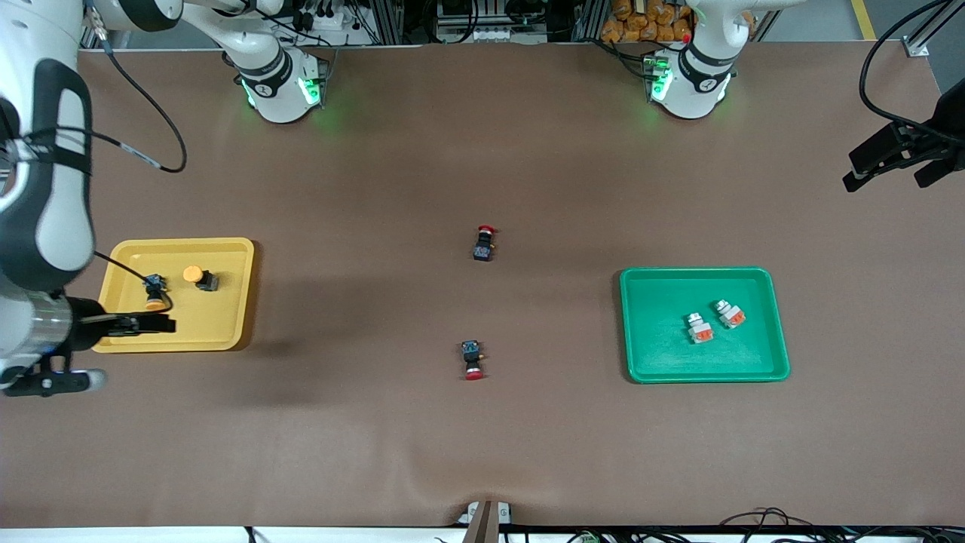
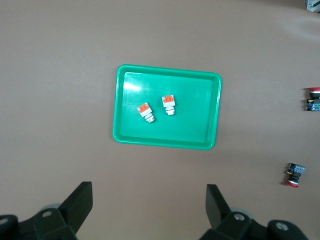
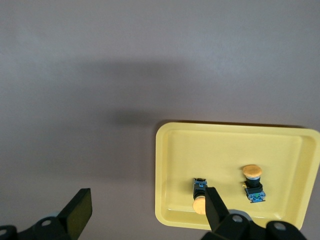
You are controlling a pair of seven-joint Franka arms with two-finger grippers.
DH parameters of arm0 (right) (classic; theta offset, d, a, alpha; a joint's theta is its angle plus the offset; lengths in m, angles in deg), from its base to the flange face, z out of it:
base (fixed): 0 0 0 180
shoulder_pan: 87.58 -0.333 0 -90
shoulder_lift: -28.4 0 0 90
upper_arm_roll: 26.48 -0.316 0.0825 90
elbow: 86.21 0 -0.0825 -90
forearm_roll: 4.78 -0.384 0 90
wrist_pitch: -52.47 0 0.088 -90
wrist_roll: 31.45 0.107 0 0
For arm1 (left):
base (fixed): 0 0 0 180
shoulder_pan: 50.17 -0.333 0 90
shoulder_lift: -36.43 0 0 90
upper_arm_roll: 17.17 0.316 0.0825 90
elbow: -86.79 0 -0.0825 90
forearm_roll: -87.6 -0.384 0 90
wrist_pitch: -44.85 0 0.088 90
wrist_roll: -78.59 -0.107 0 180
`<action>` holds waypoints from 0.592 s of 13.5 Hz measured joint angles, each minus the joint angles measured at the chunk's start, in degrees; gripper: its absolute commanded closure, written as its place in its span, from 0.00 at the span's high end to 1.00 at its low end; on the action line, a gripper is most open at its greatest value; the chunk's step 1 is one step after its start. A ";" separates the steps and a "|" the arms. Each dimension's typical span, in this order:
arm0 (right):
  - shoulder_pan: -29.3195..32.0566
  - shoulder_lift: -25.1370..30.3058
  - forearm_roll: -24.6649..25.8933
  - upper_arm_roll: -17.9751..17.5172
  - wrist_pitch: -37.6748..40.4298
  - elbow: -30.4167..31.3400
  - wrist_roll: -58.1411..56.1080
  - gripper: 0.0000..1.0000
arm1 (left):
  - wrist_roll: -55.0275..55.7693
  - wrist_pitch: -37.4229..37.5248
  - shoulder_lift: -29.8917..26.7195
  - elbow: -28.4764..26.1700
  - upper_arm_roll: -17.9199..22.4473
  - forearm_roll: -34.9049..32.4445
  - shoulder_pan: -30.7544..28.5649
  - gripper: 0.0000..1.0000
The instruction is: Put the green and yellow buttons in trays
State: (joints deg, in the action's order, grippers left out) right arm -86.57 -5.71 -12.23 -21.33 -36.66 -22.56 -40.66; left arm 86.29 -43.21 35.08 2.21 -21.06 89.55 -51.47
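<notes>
My right gripper point(image 1: 154, 326) hangs above the yellow tray point(image 1: 226, 256), its jaws spread wide with nothing between them. Directly beneath me, inside that tray, lie two black-bodied buttons point(image 1: 156, 291) with round orange-yellow caps; the second one point(image 1: 200, 277) rests just beside the first, a little toward the tray's middle. My left gripper point(image 2: 149, 210) waits high off the left arm's end of the table, fingers equally wide and empty, looking down on the green tray point(image 1: 648, 354), where two white-bodied buttons point(image 1: 700, 328) with orange blocks lie close together, the other point(image 1: 730, 314) just beside its partner.

By my reckoning the sorting is finished: all four wanted pieces sit in trays, and only two red-capped buttons point(image 1: 485, 243) stay out on the brown table mat point(image 1: 482, 437), one point(image 1: 473, 360) nearer the front camera than the other, both well apart from either of my grippers.

These switches look like small, rigid moulded plastic, light enough that a modest pinch should carry them. The domed caps are smooth and rounded, so I judge they would slip; the squarer body, across its flat sides, is the better hold. Both trays are shallow glossy plastic with rounded corners and raised rims, likely to slide on the matte mat if nudged
</notes>
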 measured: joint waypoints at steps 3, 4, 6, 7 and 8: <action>0.30 4.07 -0.39 0.11 4.60 -1.68 -0.28 1.00 | 0.00 0.00 0.00 0.03 0.00 0.00 0.00 1.00; 0.38 6.22 -0.41 0.19 5.60 -1.83 -0.51 1.00 | 0.00 0.00 -0.01 0.03 0.01 0.00 0.00 1.00; 0.38 10.33 0.25 0.29 8.53 -1.84 -0.63 1.00 | 0.00 0.00 -0.02 0.05 0.02 0.00 0.00 1.00; 0.38 11.76 0.79 0.30 10.52 -1.84 -0.71 1.00 | 0.00 0.00 -0.02 0.05 0.03 0.00 0.00 1.00; 0.38 13.11 0.96 0.30 11.71 -1.86 -0.89 1.00 | 0.00 0.00 -0.02 0.06 0.03 0.00 0.00 1.00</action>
State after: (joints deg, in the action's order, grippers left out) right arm -86.19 7.39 -11.27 -21.03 -24.95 -24.42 -41.55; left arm 86.29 -43.21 35.06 2.26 -21.03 89.55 -51.47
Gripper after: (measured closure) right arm 0.000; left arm 0.000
